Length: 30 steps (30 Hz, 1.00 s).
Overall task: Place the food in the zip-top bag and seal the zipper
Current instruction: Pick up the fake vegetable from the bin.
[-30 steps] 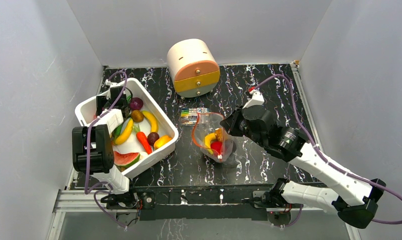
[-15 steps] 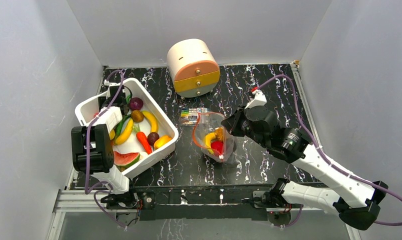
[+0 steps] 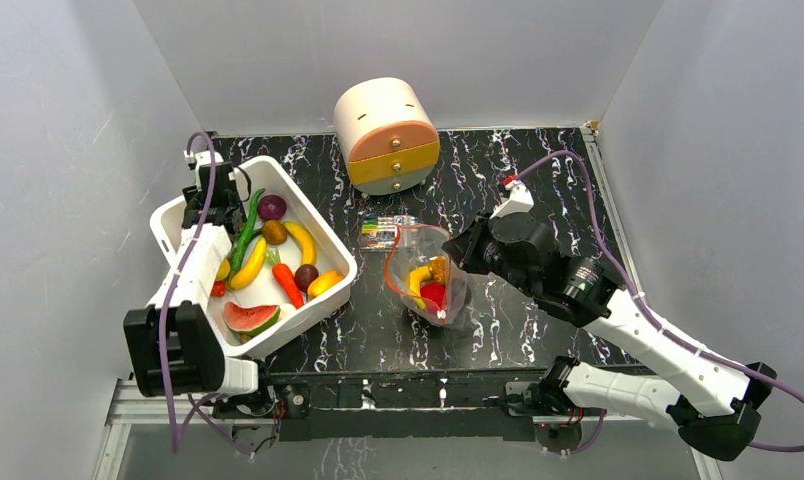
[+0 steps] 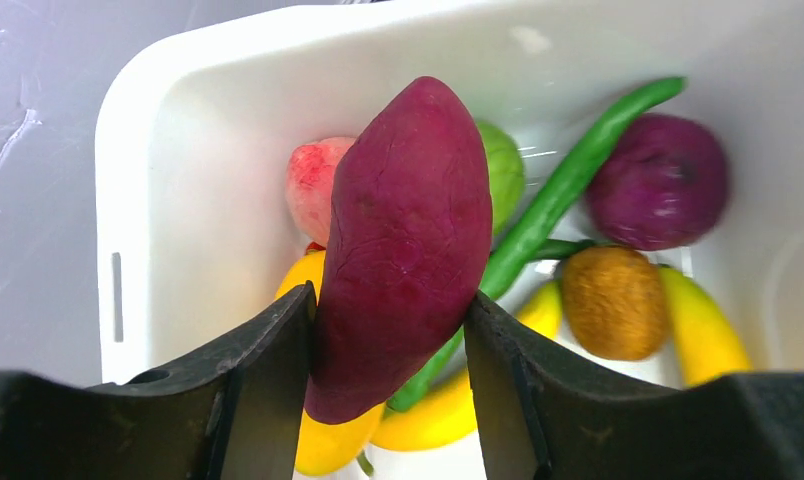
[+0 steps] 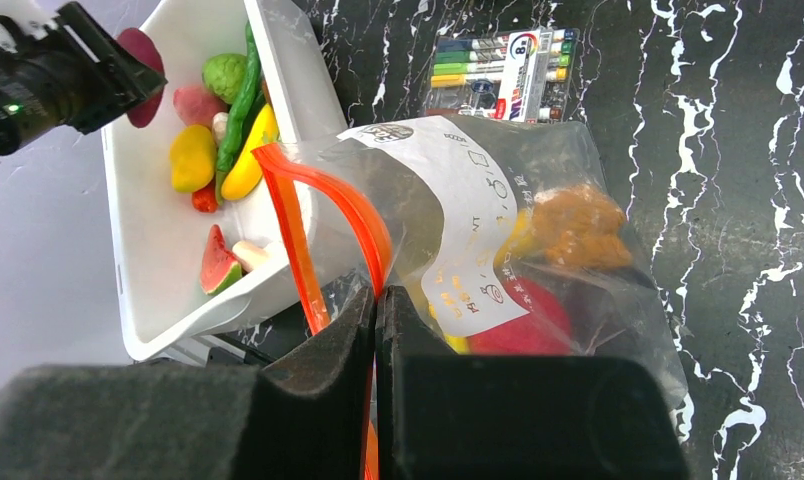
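Note:
My left gripper (image 4: 388, 310) is shut on a dark purple sweet potato (image 4: 403, 240) and holds it above the far left corner of the white bin (image 3: 178, 215). The bin holds more food: bananas (image 3: 303, 242), a carrot (image 3: 288, 285), a watermelon slice (image 3: 250, 318), a green bean (image 4: 568, 180), a purple piece (image 4: 658, 180). The clear zip-top bag (image 3: 430, 275) stands mid-table with yellow, red and orange pieces inside. My right gripper (image 5: 376, 295) is shut on the bag's mouth at the red-orange zipper (image 5: 296, 230), holding it open.
A round cream drawer box (image 3: 386, 135) stands at the back centre. A flat pack of coloured pens (image 3: 386, 228) lies just behind the bag. Grey walls close in on the left, back and right.
The left arm has risen and turned a little over the bin's far corner, uncovering the food below it. The right arm and the bag have barely moved.

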Each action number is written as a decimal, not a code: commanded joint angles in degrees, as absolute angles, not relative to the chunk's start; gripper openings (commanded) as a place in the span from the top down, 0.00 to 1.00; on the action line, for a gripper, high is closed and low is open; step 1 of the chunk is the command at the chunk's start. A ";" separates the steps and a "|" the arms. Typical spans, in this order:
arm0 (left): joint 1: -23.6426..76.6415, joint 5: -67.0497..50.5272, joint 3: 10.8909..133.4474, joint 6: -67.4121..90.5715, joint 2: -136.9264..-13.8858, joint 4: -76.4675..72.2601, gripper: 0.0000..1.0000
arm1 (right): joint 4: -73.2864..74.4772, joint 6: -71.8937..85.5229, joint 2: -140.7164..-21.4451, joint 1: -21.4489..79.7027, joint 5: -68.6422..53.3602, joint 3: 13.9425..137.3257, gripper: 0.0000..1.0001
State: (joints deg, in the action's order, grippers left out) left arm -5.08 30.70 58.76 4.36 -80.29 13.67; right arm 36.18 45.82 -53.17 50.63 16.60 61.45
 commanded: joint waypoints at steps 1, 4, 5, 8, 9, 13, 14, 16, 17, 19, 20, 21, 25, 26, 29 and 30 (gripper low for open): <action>-4.73 23.14 59.02 10.00 -74.10 16.50 0.63 | 32.60 46.66 -52.16 50.89 17.12 62.09 1.00; -4.52 18.54 58.86 12.46 -71.99 17.78 0.65 | 33.15 46.69 -51.78 50.87 17.63 62.06 1.00; -4.53 16.10 59.28 13.08 -71.58 18.61 0.65 | 33.28 46.76 -51.64 50.89 17.97 61.91 1.00; -4.44 8.72 61.61 15.61 -71.32 21.83 0.66 | 33.43 46.73 -51.17 50.89 19.07 61.33 1.00; -4.46 6.03 62.48 16.22 -71.41 22.86 0.66 | 33.22 46.78 -51.09 50.87 19.31 61.18 1.00; -4.39 -4.51 65.04 16.89 -70.82 24.84 0.66 | 31.96 46.77 -51.45 50.89 19.19 60.54 1.00; -4.39 -6.69 65.52 17.03 -70.47 25.25 0.66 | 31.74 46.76 -51.65 50.89 19.14 60.48 1.00; -4.36 -11.65 66.20 17.10 -69.61 25.65 0.66 | 31.41 46.67 -52.27 50.89 19.03 60.67 1.00; -4.31 -14.30 66.33 17.40 -69.20 25.73 0.66 | 31.26 46.73 -52.48 50.89 19.01 60.65 1.00; -3.97 -19.95 66.09 18.21 -67.99 25.21 0.66 | 30.80 46.65 -52.92 50.89 18.92 60.67 1.00; -3.52 -24.23 65.63 18.65 -67.31 24.49 0.66 | 30.58 46.59 -53.02 50.89 19.01 60.65 1.00; -2.90 -27.31 65.12 19.35 -66.67 23.57 0.66 | 30.46 46.55 -53.14 50.83 19.25 60.74 1.00; -0.33 -36.15 64.85 21.45 -65.01 22.26 0.66 | 29.78 46.34 -53.58 50.84 20.47 60.80 1.00; 0.29 -37.20 64.86 21.59 -64.57 22.16 0.67 | 29.65 46.21 -53.70 50.88 20.82 60.86 1.00; 2.11 -39.34 64.87 21.54 -63.18 22.12 0.67 | 29.23 45.86 -54.20 50.89 21.68 61.15 1.00; 2.80 -40.08 64.80 21.52 -62.73 22.17 0.67 | 29.10 45.63 -54.37 50.89 21.89 61.25 1.00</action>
